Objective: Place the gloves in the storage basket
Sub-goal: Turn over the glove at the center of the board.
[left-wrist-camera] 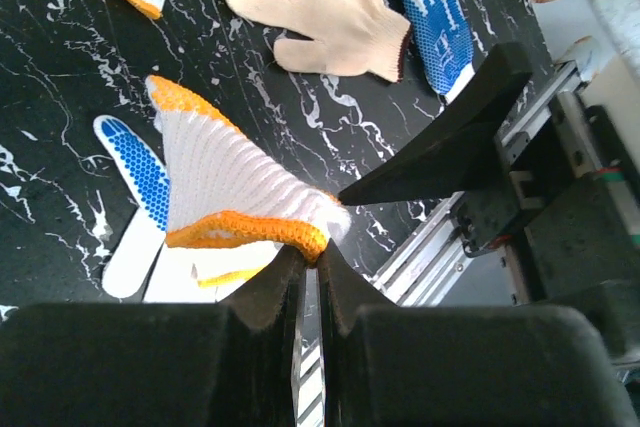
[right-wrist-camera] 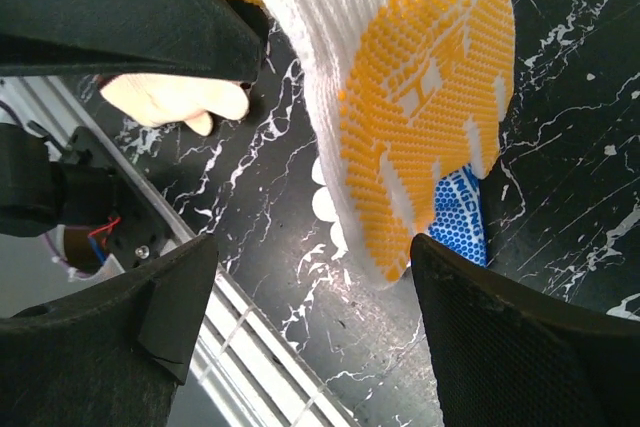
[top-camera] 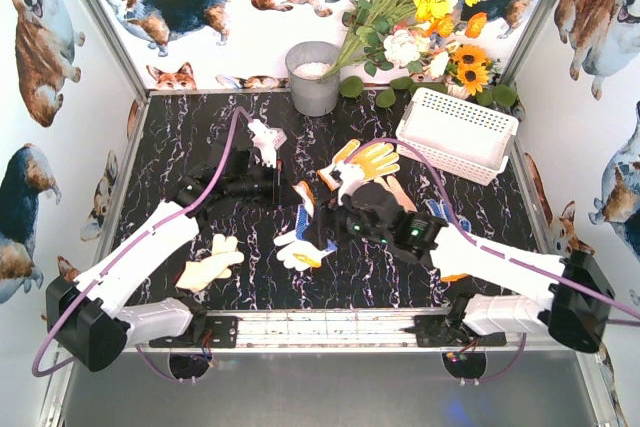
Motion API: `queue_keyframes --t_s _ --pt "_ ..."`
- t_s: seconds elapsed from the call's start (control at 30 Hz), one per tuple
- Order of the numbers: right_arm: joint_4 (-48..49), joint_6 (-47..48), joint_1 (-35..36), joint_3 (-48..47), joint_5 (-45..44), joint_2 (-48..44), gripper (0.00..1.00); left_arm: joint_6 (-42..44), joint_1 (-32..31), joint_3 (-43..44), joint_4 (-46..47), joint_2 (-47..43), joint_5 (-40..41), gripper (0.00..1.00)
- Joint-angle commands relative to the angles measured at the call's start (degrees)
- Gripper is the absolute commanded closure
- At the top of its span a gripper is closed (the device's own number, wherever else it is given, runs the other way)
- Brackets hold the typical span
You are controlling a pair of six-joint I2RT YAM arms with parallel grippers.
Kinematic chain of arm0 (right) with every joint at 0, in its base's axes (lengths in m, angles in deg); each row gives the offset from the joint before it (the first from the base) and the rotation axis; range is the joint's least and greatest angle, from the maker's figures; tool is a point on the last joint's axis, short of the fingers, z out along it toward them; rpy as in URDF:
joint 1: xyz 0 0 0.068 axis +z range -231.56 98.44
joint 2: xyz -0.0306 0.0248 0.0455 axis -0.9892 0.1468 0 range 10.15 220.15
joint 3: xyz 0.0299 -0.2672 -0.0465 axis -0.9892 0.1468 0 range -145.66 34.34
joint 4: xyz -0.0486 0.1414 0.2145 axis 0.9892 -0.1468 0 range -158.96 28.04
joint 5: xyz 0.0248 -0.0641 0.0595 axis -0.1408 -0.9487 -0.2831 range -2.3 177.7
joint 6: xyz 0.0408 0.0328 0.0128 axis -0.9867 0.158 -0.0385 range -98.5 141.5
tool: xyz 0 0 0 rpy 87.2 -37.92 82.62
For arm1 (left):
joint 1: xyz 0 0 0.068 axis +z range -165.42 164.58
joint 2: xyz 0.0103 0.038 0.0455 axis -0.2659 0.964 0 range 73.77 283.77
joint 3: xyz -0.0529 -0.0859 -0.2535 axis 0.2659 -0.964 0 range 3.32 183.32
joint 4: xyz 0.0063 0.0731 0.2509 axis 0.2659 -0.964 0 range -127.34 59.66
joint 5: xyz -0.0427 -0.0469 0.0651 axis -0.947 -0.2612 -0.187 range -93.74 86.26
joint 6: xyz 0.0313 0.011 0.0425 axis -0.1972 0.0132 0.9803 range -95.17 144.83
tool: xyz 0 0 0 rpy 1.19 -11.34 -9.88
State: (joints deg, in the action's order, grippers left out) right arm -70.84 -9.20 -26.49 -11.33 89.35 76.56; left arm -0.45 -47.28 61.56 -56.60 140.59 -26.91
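Yellow-and-white glove (top-camera: 368, 160) is hanging just above the middle of the black marbled table (top-camera: 200, 137), lifted by its orange cuff. Left gripper (left-wrist-camera: 310, 259) is clenching that cuff, its jaws pressed together on the knit edge. Right gripper (right-wrist-camera: 315, 257) is hovering at the same glove with its jaws spread wide. The yellow-dotted palm is dangling between its fingers, and neither finger is pressing on it. Blue-and-white dotted glove (top-camera: 303, 247) is lying flat on the table beneath the lifted one. Cream glove (top-camera: 210, 262) is lying near the front left, and a second blue-dotted glove (top-camera: 440, 212) is lying on the right, partly under the right arm. Storage basket (top-camera: 445, 152) is sitting at the far right corner, well apart from both grippers. Grey bucket (top-camera: 313, 77) is standing against the back wall, with flowers (top-camera: 420, 7) leaning beside it.
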Motion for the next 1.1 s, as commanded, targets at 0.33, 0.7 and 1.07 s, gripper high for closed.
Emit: queue_keyframes --t_s 0.33,0.7,1.07 --pt "0.0 7.9 1.6 -5.8 -12.0 1.2 0.32 0.6 -2.5 1.1 -1.0 -3.9 -3.6 1.0" --pt "3.7 7.8 1.6 -6.0 -11.8 2.1 0.96 1.5 -4.1 3.0 -5.8 -5.5 -2.5 1.0" --pt "-6.2 4.2 1.4 -6.5 -6.8 -7.3 1.0 6.4 -5.1 -0.9 1.9 -16.5 15.6 0.43"
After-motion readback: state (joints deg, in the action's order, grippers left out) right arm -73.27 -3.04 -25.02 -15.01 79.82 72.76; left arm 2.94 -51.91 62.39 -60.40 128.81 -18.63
